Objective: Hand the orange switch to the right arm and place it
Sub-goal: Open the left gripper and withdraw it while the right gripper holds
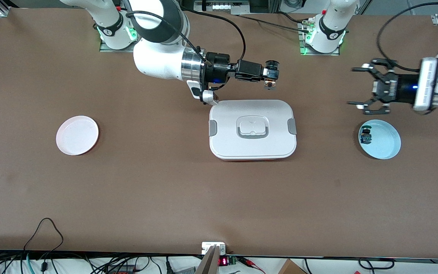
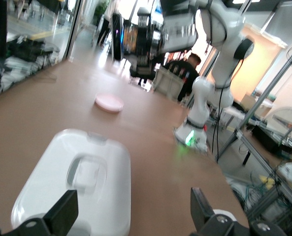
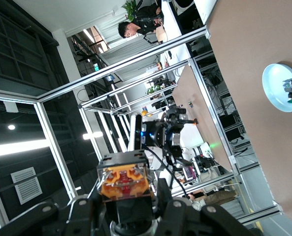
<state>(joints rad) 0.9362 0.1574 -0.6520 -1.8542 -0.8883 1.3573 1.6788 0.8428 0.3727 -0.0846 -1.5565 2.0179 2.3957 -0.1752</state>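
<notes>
The right gripper [image 1: 270, 76] is clamping the orange switch [image 3: 125, 183] in the air just above the white lidded box [image 1: 253, 129]. The left gripper [image 1: 364, 89] is drawing away fast, jaws spread, over the blue plate [image 1: 388, 146] (holding the blue-green part). The pink plate [image 1: 77, 135] is probably the target, so the arm should be carrying it level and lowering gently.

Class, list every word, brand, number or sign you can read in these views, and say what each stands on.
None reads clearly.
Marking on the right arm's base collar: too small.
Red digits on the small display at the table edge: blurred.
Orange switch in the right claw: no text.
</notes>
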